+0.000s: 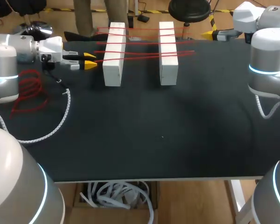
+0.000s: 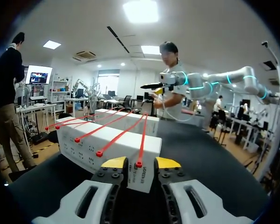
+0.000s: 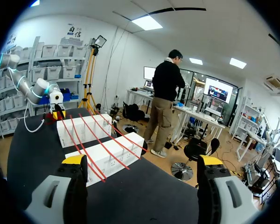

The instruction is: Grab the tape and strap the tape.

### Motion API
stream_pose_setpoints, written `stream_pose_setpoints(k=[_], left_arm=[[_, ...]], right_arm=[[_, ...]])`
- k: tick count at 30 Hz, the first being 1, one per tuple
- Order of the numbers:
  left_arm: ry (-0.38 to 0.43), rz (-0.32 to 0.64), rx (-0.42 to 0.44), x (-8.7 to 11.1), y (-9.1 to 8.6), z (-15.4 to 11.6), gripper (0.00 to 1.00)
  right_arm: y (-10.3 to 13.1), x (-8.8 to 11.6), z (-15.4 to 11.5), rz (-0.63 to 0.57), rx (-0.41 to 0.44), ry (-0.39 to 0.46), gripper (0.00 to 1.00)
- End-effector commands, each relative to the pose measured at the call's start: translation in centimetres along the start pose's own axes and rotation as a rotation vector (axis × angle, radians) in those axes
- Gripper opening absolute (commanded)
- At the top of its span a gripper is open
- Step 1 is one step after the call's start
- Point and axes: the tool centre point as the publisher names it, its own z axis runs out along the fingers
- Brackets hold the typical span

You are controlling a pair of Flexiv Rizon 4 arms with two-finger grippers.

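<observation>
While under red tapes (image 2: 141, 140), two blocks (image 1: 114, 70)

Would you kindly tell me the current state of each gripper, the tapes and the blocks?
left gripper: open, a tape end between its tips
right gripper: open wide, empty
red tapes: stretched across both blocks
white blocks: lying flat, parallel, apart
spare tapes: heaped loosely, untouched

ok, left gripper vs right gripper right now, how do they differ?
Spread: the left gripper has its fingers narrowly apart; the right gripper has them spread wide.
Position: the left gripper is right at the end of a white block, with the end of a red strap between its fingers. The right gripper stands well back from the blocks, nothing between its fingers.
Shared: both open, yellow-tipped, facing the blocks.
</observation>
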Motion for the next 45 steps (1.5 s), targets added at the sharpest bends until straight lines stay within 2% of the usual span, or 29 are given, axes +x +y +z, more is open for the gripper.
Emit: stream_pose_setpoints(k=[1, 2, 4, 5, 6, 11, 15, 17, 22, 25, 29, 30, 45], left_arm=[[-0.006, 0.002, 0.003, 0.12, 0.03, 0.25, 0.22], [-0.007, 0.003, 0.004, 0.16, 0.02, 0.28, 0.19], [-0.008, 0.002, 0.004, 0.25, -0.01, 0.35, 0.2], [-0.009, 0.002, 0.005, 0.27, -0.07, 0.4, 0.23], [-0.011, 0.0, 0.008, 0.29, -0.12, 0.46, 0.31], [-0.016, -0.004, 0.019, 0.22, -0.23, 0.69, 0.31], [-0.019, 0.001, 0.019, 0.13, -0.27, 0.68, 0.28], [-0.019, 0.004, 0.019, 0.1, -0.21, 0.65, 0.2], [-0.027, 0.002, 0.02, -0.14, -0.05, 0.47, 0.22], [-0.029, 0.004, 0.022, -0.18, -0.05, 0.38, 0.17], [-0.027, 0.004, 0.024, -0.23, 0.0, 0.27, 0.23], [-0.026, 0.006, 0.024, -0.23, 0.01, 0.26, 0.0], [-0.016, 0.008, 0.024, 0.15, 0.0, 0.25, 0.0]], right_arm=[[0.0, 0.0, 0.0, 0.0, 0.0, 0.0, 1.0], [0.0, 0.0, 0.0, 0.0, 0.0, 0.0, 1.0], [0.0, 0.0, 0.0, 0.0, 0.0, 0.0, 1.0], [0.0, 0.0, 0.0, 0.0, 0.0, 0.0, 1.0], [0.0, 0.0, 0.0, 0.0, 0.0, 0.0, 1.0], [0.0, 0.0, 0.0, 0.0, 0.0, 0.0, 1.0], [0.0, 0.0, 0.0, 0.0, 0.0, 0.0, 1.0], [0.0, 0.0, 0.0, 0.0, 0.0, 0.0, 1.0], [0.0, 0.0, 0.0, 0.0, 0.0, 0.0, 1.0], [0.0, 0.0, 0.0, 0.0, 0.0, 0.0, 1.0], [0.0, 0.0, 0.0, 0.0, 0.0, 0.0, 1.0], [0.0, 0.0, 0.0, 0.0, 0.0, 0.0, 1.0], [0.0, 0.0, 0.0, 0.0, 0.0, 0.0, 1.0]])
